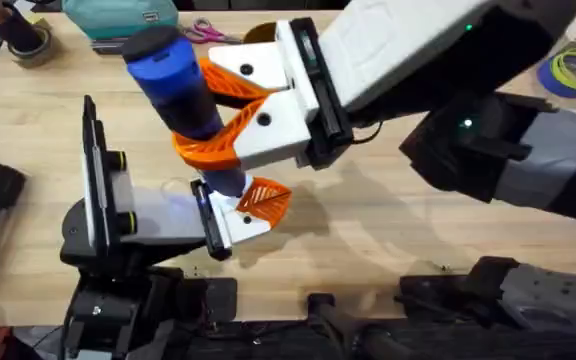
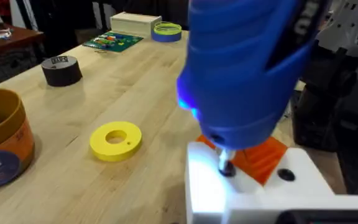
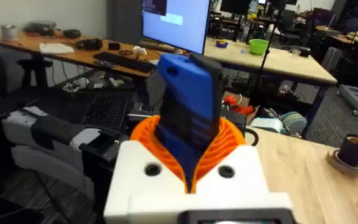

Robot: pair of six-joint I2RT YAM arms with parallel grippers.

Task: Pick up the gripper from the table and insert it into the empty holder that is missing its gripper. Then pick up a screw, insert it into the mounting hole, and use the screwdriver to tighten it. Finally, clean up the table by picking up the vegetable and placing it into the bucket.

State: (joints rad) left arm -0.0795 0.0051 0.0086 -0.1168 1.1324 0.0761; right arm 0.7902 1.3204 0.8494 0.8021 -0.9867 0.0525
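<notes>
The wooden table (image 1: 388, 230) carries the whole scene, and the right arm reaches across it from the upper right, its hand (image 1: 230, 115) pinching the blue screwdriver (image 1: 183, 90) between orange ribbed pads (image 1: 218, 150) — the right wrist view shows the same clasp, the blue body standing upright in the orange V of the hand (image 3: 188, 158). The screwdriver's metal bit (image 2: 225, 165) points down onto the white holder (image 2: 241, 186) at the tip of the left arm, with a blue glow on the tool's nose just above it. The left arm's own hand (image 1: 238, 215) lies low on the table, and I cannot tell whether it is spread or pressed together. The orange gripper (image 1: 266, 200) sits seated against the holder, just beside the bit. Nearer the table's far side stands the orange-brown bucket (image 2: 2, 146) — something green shows inside it. Close to the bucket lies a flat yellow ring (image 2: 115, 140), and beyond that a black tape roll (image 2: 61, 70).
</notes>
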